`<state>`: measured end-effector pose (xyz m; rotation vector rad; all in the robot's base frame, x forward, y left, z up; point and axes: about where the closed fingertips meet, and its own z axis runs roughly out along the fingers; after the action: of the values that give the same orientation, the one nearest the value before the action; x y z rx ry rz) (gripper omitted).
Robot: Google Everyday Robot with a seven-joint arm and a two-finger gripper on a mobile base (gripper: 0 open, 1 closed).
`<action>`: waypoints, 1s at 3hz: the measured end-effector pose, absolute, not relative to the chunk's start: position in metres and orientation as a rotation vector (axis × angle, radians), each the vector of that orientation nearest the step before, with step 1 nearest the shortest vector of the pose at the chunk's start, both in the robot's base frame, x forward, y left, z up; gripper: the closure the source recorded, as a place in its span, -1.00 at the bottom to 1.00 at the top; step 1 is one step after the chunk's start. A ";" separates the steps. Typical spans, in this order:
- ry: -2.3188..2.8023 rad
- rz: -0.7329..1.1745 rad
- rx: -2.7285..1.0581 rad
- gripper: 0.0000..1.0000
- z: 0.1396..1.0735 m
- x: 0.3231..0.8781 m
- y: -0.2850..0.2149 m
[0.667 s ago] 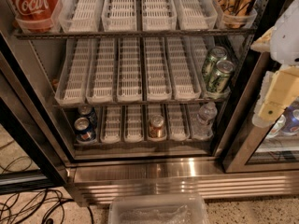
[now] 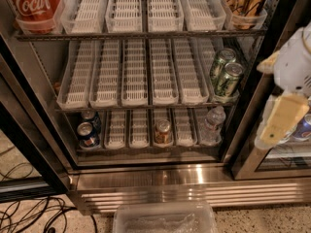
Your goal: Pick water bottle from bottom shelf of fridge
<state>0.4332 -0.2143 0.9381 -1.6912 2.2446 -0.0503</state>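
Note:
The water bottle (image 2: 213, 125), small, clear and ribbed, stands upright at the right end of the bottom shelf (image 2: 140, 130) of the fridge (image 2: 146, 178). The fridge door is open. My gripper (image 2: 279, 124), white with a pale yellow tip, hangs at the right edge of the view. It is in front of the black door frame, to the right of the bottle, at about the bottle's height and well apart from it. It holds nothing that I can see.
On the bottom shelf are an orange-brown can (image 2: 162, 131) and two blue cans (image 2: 88, 130). Two green cans (image 2: 226, 75) stand right above the bottle. A Coca-Cola can (image 2: 34, 4) is top left. A clear bin (image 2: 164, 218) and cables (image 2: 29, 217) lie on the floor.
My gripper has dropped a little lower at the right edge. The bottle and the cans have not moved.

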 end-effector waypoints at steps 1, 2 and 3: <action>2.234 -0.001 -1.690 -1.00 0.883 0.423 -0.210; 2.204 0.065 -1.678 -1.00 0.827 0.416 -0.209; 2.146 0.114 -1.657 -1.00 0.788 0.411 -0.207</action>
<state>0.4105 -0.2068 0.7882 -1.6574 2.1465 0.1138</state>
